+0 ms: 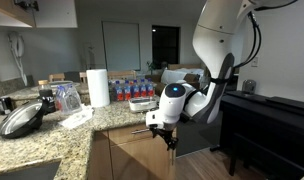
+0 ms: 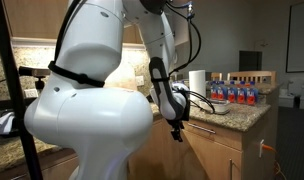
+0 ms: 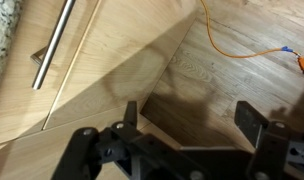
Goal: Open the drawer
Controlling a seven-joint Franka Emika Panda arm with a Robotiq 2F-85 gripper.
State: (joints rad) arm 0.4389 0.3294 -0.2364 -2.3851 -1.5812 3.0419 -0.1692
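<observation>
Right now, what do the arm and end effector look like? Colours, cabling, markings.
Arm: glossy white rounded shells, black bands at the joints, black cables looping along the upper links in both exterior views. End effector: black, two blocky fingers on a dark linkage in the wrist view. No markings legible.

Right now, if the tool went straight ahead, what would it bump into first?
Probably the wooden floor: that's what shows between the open tool's fingers. The drawer handle sits off to the side.
</observation>
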